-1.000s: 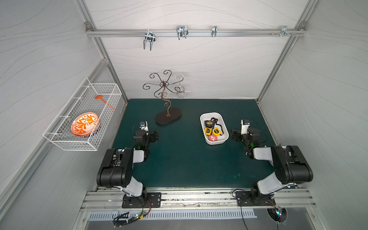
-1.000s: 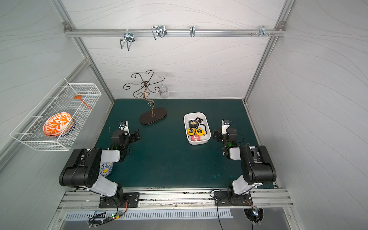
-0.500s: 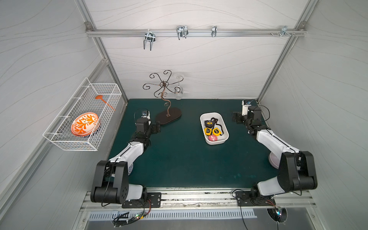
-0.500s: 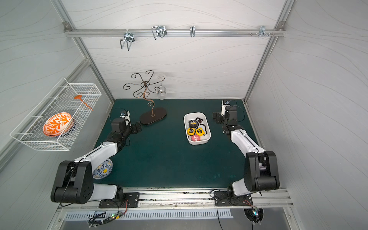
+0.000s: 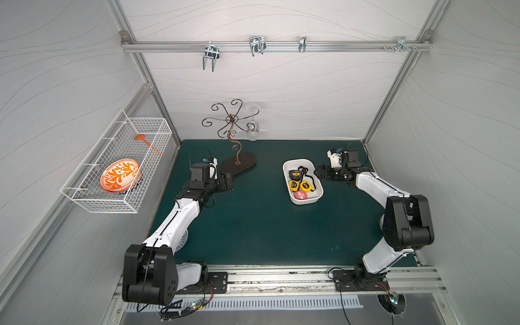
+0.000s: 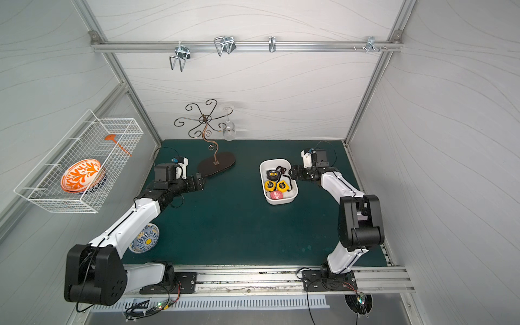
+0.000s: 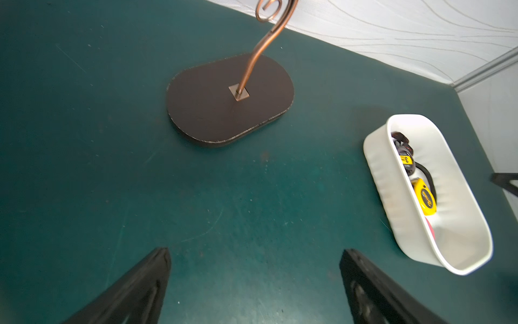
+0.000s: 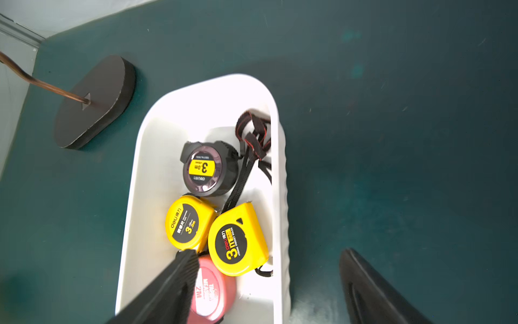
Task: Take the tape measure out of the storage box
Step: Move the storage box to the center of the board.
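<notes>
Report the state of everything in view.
left end effector, open, empty
right end effector, open, empty, finger above storage box
storage box, upright
black tape measure, inside, flat
small yellow tape measure, inside, flat
large yellow tape measure, inside, flat
pink tape measure, inside, flat
wine glass, hanging inverted

The storage box (image 8: 145,174) is smooth, glossy white plastic; the yellow tape measures (image 8: 238,241) inside have shiny plastic shells, and a black strap (image 8: 243,174) there looks woven. The table (image 7: 84,140) is matt green, faintly scuffed. The stand's base (image 7: 207,106) is matt dark, its stem (image 7: 242,84) coppery metal.
</notes>
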Tool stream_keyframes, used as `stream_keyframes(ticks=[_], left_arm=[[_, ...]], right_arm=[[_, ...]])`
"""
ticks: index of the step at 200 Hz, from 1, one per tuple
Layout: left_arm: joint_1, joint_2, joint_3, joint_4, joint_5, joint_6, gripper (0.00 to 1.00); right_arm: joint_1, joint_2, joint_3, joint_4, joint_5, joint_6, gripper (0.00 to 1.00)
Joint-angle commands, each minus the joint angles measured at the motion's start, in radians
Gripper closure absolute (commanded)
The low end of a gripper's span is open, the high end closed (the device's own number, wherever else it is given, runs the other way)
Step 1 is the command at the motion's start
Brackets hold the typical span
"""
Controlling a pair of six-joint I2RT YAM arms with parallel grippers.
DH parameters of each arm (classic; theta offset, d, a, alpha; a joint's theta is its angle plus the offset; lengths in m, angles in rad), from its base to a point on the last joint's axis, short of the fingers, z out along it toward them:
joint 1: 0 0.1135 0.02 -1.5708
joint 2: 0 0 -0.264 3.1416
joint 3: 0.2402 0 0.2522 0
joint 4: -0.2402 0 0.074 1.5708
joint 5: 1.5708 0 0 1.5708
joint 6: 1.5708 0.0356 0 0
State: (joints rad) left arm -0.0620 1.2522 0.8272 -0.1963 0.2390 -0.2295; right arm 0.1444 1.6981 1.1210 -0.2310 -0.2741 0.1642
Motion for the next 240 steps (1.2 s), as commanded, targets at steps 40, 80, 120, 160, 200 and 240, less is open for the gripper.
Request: stream_keyframes(ticks=[40,80,120,160,200,240], left_arm=[[-0.006,-0.019,0.03,0.003,0.065,-0.028,0.01],[-0.006,-0.032,0.024,0.003,0.055,-0.027,0.01],[-0.006,-0.027,0.03,-0.002,0.054,-0.024,0.01],[-0.006,-0.025,0.032,-0.006,0.054,-0.024,0.01],[-0.006,-0.014,0.042,-0.016,0.056,-0.021,0.01],[-0.006,-0.012,0.044,-0.022,0.055,-0.019,0.01]], right_arm=[[0.033,0.091,0.04,-0.029,-0.049,0.014,0.26],[0.07,0.13,0.085,-0.037,-0.047,0.001,0.31],[0.115,0.166,0.133,-0.062,-0.048,-0.005,0.41],[0.171,0.188,0.163,-0.084,-0.043,0.0,0.53],[0.253,0.213,0.19,-0.098,-0.037,0.012,0.6],[0.359,0.237,0.22,-0.101,-0.025,0.015,0.6]])
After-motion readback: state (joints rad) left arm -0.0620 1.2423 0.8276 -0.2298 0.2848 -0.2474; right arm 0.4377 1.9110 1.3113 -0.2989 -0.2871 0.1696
